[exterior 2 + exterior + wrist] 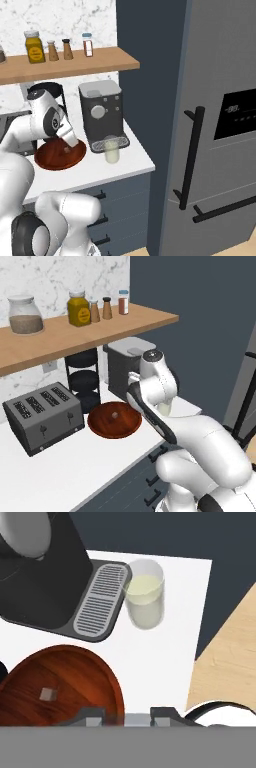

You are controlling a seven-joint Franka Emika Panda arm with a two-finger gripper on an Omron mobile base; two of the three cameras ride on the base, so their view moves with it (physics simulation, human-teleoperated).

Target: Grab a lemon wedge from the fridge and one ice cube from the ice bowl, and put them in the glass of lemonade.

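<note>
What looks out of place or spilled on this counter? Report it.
Nothing stands out. The glass of lemonade stands upright by the coffee machine's drip tray, no spill around it, and one ice cube lies in the ice bowl.

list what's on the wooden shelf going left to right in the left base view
big glass jar of brownish grains → yellow jar → light brown shaker → darker brown shaker → small red-filled spice jar
</note>
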